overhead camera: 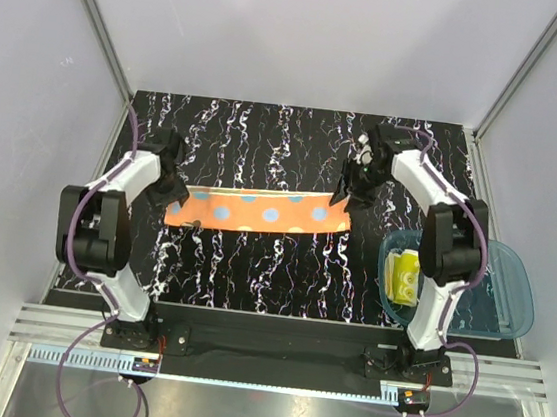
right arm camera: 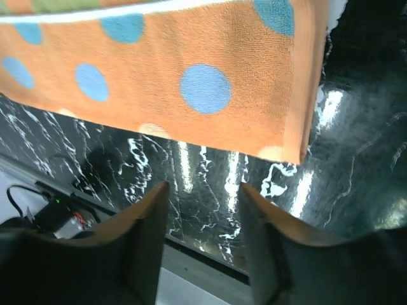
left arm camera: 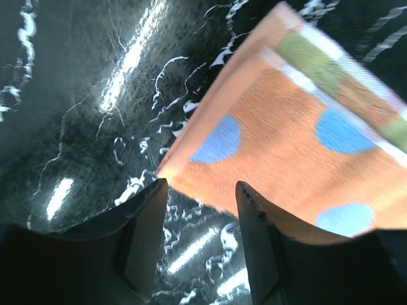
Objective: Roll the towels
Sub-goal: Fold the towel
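Note:
The orange towel (overhead camera: pixel 258 213) with light blue dots lies flat on the black marbled table as a long folded strip. My left gripper (overhead camera: pixel 173 188) hovers at its left end. In the left wrist view that gripper (left arm camera: pixel 200 190) is open, and the towel's corner (left arm camera: pixel 286 146) lies right at its fingertips, with both towel and table between them. My right gripper (overhead camera: pixel 345 198) is at the strip's right end. In the right wrist view it (right arm camera: pixel 205 190) is open too, and the towel's edge (right arm camera: pixel 165 82) lies past the tips. The yellow towel (overhead camera: pixel 404 275) sits in the tray.
A translucent blue tray (overhead camera: pixel 510 295) stands at the table's right edge, beside the right arm's base. Pale walls with metal rails close in the table at the back and sides. A cable and small board (right arm camera: pixel 57 213) show near the front edge.

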